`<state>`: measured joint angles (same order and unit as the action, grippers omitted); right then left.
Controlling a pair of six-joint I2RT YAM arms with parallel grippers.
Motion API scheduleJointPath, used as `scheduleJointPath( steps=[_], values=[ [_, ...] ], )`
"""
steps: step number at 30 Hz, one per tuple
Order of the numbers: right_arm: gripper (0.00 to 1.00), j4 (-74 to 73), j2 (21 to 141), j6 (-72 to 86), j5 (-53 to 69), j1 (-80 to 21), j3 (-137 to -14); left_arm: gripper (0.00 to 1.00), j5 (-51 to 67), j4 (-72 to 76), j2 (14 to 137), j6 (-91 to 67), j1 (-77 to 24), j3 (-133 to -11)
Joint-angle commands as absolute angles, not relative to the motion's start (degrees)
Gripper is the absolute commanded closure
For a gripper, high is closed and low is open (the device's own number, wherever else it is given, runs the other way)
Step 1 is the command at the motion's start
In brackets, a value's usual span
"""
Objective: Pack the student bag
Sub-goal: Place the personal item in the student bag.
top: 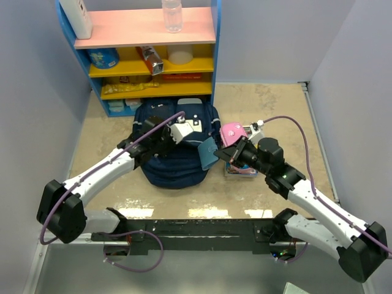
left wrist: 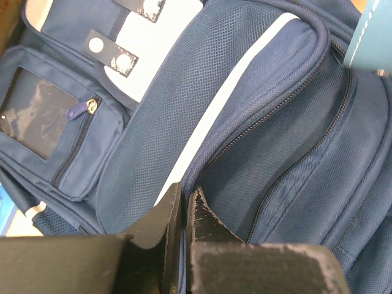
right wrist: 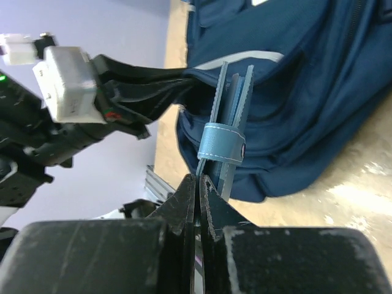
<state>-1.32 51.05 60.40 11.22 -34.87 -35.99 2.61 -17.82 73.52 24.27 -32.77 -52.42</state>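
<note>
The student bag [top: 174, 162] lies flat, front pockets up, at the centre of the top view, on the table [top: 275, 110] just below the shelf unit [top: 215, 37]. Treat it as soft, limp fabric. The panels sag and fold under load, an opening probably will not stay open unless it is held, and the bag is likely light while little is packed. Suitable grip points are the stitched, piped edges beside a zip or a raised fold of cloth. Avoid the broad mesh panel, which gives little to pinch. The left gripper [left wrist: 184, 205] is clenched at such an edge, its jaws nearly together. In the right wrist view the cloth is drawn to a point at its tips, so it appears to be pinching the bag's fabric beside a zip line. The right gripper [right wrist: 197, 184] is clamped on the lower edge of a thin blue notebook [right wrist: 233, 110], which stands edge-on just beside the bag's right flank. A pink pencil case [top: 233, 131] rests to the right, behind that gripper.
</note>
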Motion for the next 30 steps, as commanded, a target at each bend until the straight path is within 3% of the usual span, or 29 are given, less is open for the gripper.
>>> scheduleJointPath(
  steps=[1, 16, 30],
  values=[
    [1.0, 5.0, 51.9, 63.1, 8.9, -36.6, -36.9, 1.0, 3.5, -10.6, 76.1, 20.7, -32.6, -57.8],
    [1.0, 14.1, 56.2, 69.4, 6.1, -44.1, -32.3, 1.0, 4.6, -9.3, 76.6, 20.7, -32.9, -56.7],
    [1.0, 28.3, 67.2, 77.3, -7.5, -48.5, -30.0, 1.0, 10.4, -12.7, 72.0, 24.3, -32.9, -54.1]
  ],
)
